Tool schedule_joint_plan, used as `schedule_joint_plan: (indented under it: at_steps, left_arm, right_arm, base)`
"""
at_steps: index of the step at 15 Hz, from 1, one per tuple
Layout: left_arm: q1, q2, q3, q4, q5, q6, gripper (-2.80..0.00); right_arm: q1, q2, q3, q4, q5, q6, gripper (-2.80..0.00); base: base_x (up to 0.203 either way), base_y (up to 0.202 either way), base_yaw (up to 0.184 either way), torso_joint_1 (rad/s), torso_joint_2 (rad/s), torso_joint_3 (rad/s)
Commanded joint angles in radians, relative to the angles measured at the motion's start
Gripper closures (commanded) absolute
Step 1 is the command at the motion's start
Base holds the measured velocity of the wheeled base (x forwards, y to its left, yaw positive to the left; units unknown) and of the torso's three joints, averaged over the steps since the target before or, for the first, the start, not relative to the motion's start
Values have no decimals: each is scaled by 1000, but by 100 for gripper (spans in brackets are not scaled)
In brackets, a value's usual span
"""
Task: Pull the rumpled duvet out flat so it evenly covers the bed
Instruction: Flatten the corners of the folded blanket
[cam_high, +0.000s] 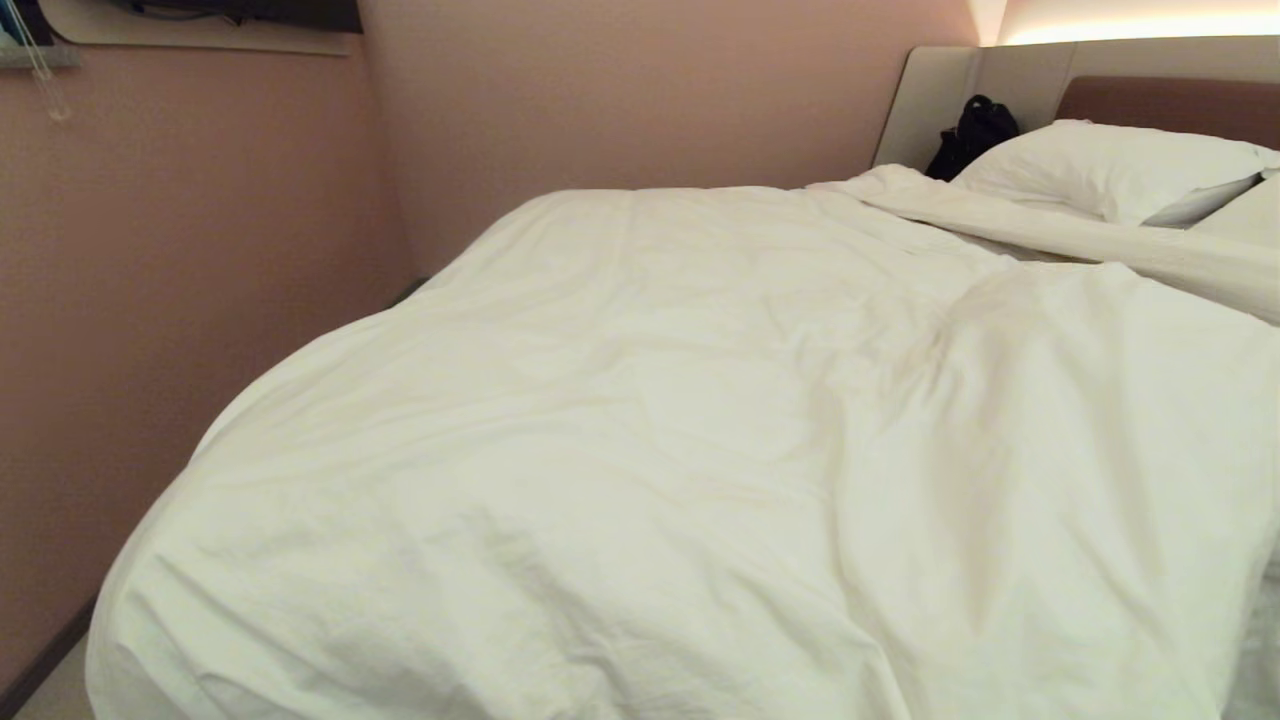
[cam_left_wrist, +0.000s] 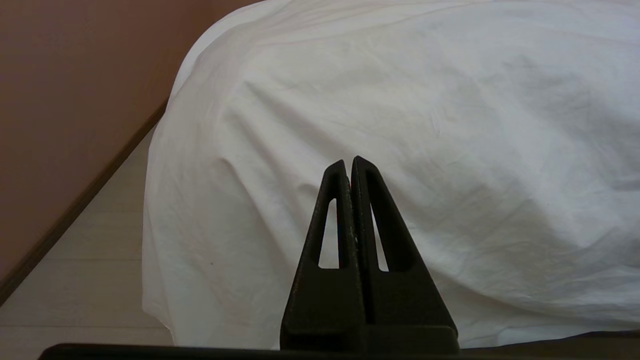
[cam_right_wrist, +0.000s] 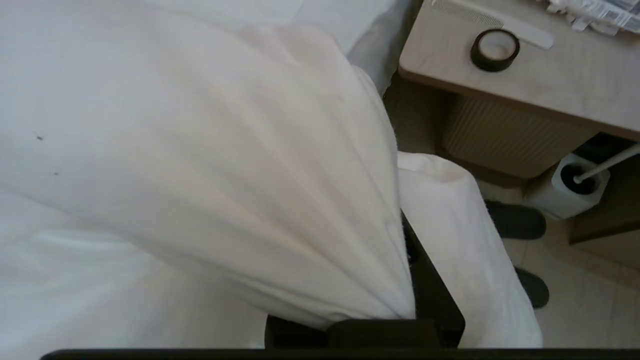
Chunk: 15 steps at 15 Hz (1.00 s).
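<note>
Duvet: you see the duvet (cam_high: 640, 450) spread creased over most of the bed (cam_high: 1000, 75), its top edge folded back in a band just short of the pillow (cam_high: 1100, 165)
Head view only: you get the headboard, the pink wall (cam_high: 180, 300) close along the bed's far side, and a dark bag (cam_high: 970, 135) propped in the headboard corner; neither arm shows here
Left wrist view only: your left claw (cam_left_wrist: 350, 165) is clenched with its fingers pressed together, grasping nothing, pointing at the duvet where it drapes over the bed's corner toward the pale floor (cam_left_wrist: 75, 280)
Right wrist view only: your right claw (cam_right_wrist: 420, 280) is clenched on a gathered bunch of the duvet; the cloth fans out from the grip in long folds, and only one dark finger (cam_right_wrist: 430, 290) shows beside it
Beside the bed: the right wrist view alone shows you a bench (cam_right_wrist: 550, 80) carrying a roll of dark tape (cam_right_wrist: 494, 49) and a pale comb (cam_right_wrist: 495, 22)
Containers: a white holder (cam_right_wrist: 570, 187) on the floor under the bench has a white-handled brush (cam_right_wrist: 607, 162) standing in it
Floor: two dark slippers (cam_right_wrist: 517, 220) lie near the holder
</note>
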Motion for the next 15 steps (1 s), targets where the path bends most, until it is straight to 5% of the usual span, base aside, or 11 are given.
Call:
schedule_joint_plan:
  at_steps: [1, 10, 11, 15]
  left_arm:
    - [0, 0, 0, -1, 1, 0, 0]
    - [2, 0, 0, -1, 1, 0, 0]
    - [0, 0, 0, -1, 1, 0, 0]
    - [0, 0, 0, -1, 1, 0, 0]
  right_arm:
    - [-7, 26, 4, -52, -1, 7, 0]
    - [-9, 153, 6, -47, -3, 4, 0]
    - [-9, 162, 8, -43, 0, 3, -280]
    - [-6, 132, 16, 29, 100, 12, -280]
  base:
    - [0, 0, 0, 0, 0, 0]
    - [0, 0, 0, 0, 0, 0]
    - [0, 0, 0, 0, 0, 0]
    - [0, 0, 0, 0, 0, 0]
